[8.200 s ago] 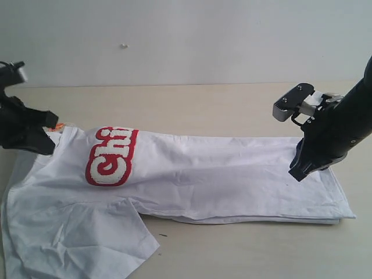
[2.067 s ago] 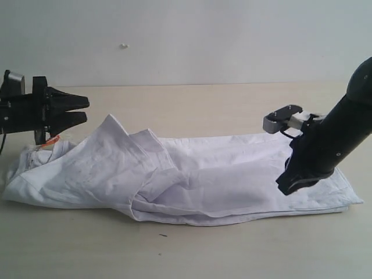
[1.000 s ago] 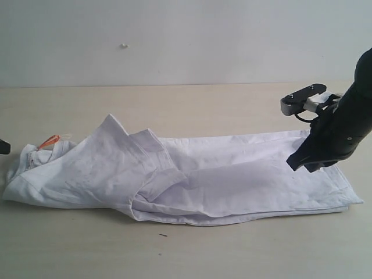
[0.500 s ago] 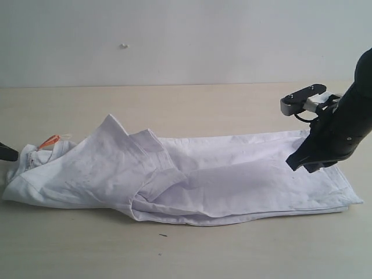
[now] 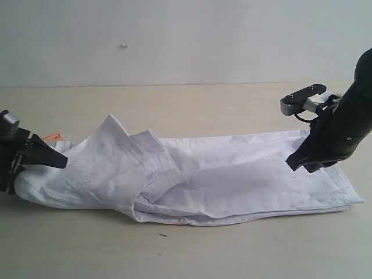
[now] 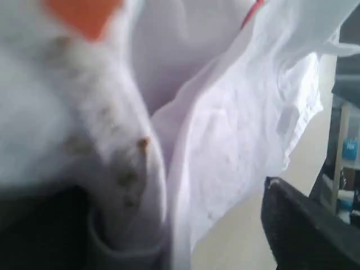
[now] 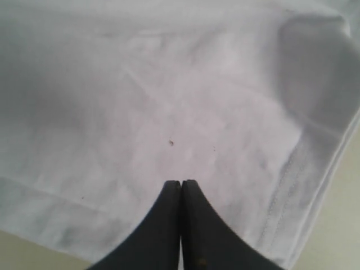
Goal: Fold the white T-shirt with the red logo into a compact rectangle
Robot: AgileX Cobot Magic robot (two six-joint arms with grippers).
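Observation:
The white T-shirt [image 5: 221,174] lies folded lengthwise into a long band across the table, with rumpled folds at its left half. The red logo is hidden in the exterior view; a thin red sliver [image 6: 252,12] peeks between layers in the left wrist view. My left gripper [image 5: 49,158] is at the collar end beside the orange neck tag [image 5: 52,137], jaws open, with shirt cloth [image 6: 225,129] lying between them [image 6: 174,191]. My right gripper [image 5: 293,164] hovers shut over the hem end, and its closed tips [image 7: 181,183] hold nothing.
The shirt rests on a light wooden table [image 5: 192,104] with a white wall behind it. A hem edge [image 7: 304,185] runs close to the right gripper, with bare tabletop beyond it. A small dark speck [image 5: 163,235] lies in front of the shirt.
My left gripper has come in from the left edge onto the collar end of the shirt. The right arm has stayed put, and the shirt's left end has shifted a little to the right.

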